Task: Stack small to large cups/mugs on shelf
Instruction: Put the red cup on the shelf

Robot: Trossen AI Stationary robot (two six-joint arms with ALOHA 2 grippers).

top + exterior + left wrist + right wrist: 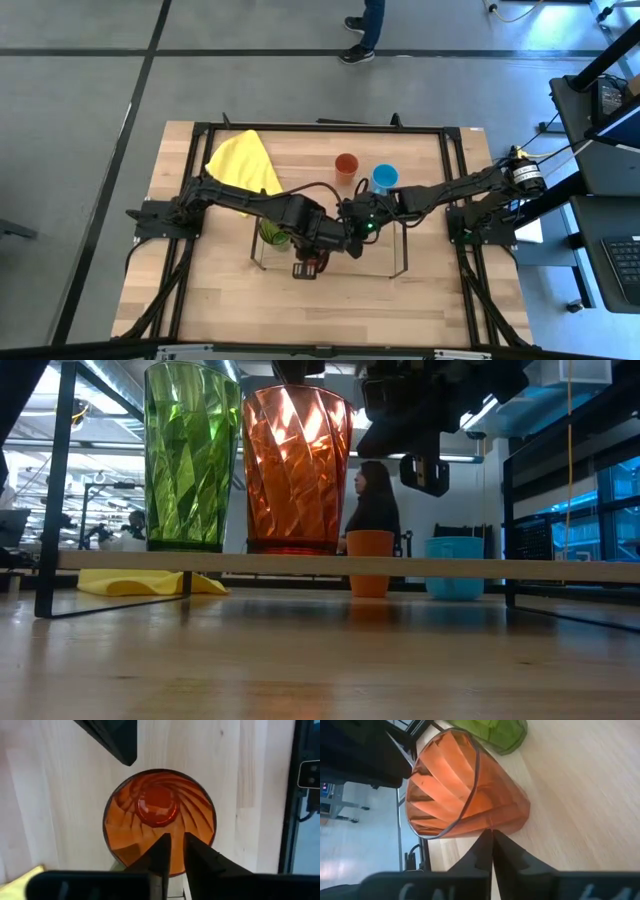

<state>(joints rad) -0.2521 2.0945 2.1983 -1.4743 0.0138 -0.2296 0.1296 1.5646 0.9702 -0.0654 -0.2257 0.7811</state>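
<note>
A translucent green tumbler [192,455] and a red-orange patterned cup [296,468] stand upright side by side on the wire shelf's board [500,568]. My left gripper [177,851] hangs just above the red-orange cup's mouth [310,266], pointing down, with a narrow gap between its fingers and nothing in it. My right gripper [492,840] is shut beside the same cup [465,790], on its right. The plain orange cup [346,165] and the light blue mug [384,177] stand on the table behind the shelf. My right gripper's shut fingertips [487,842] come slanting from the table's right and stand close to the red-orange cup's side wall [495,820]. I cannot tell whether they touch it. The cup stands upright on the shelf board.
A yellow cloth [243,165] lies at the table's far left. The shelf's thin wire end frames [50,490] rise on either side of the board. The black table frame [320,128] runs round the table. A person [375,505] is in the room behind.
</note>
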